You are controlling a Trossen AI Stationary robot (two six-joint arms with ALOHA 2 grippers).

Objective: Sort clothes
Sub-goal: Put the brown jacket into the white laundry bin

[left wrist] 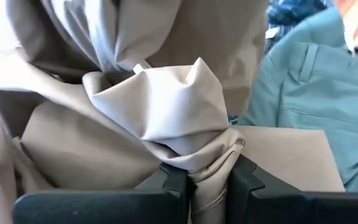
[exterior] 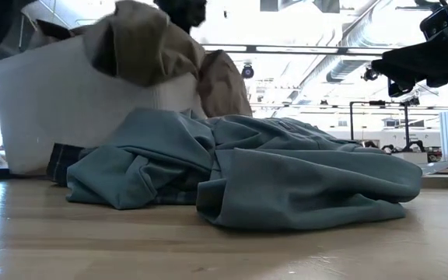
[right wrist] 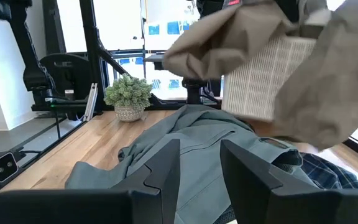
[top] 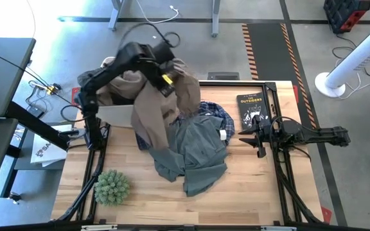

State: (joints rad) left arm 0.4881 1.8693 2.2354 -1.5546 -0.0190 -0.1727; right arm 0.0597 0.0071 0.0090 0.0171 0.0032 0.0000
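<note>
A: Where was the left hand [left wrist: 209,180]?

B: Raised over the far left part of the counter [top: 249,192], above the white basket [top: 117,114]. Its two fingers [left wrist: 169,182] were clamped on a bunched fold of the brown garment [top: 156,106]. The cloth hung from the grip, draping over the basket's rim and down toward the pile on the counter.

A: And the other clothes?

B: The grey-green pair of pants lay crumpled in the middle of the counter, just beside the basket. The blue plaid shirt [top: 217,115] lay partly under it, its edge poking out at the far side and, in the low view, at the foot of the basket.

A: The right hand [right wrist: 201,165]?

B: It waited off to the right, above the counter and well apart from the pile, with its fingers parted and nothing between them. A black book [top: 252,110] lay near it on the far right, and a small green plant [top: 112,187] stood at the near left corner.
</note>
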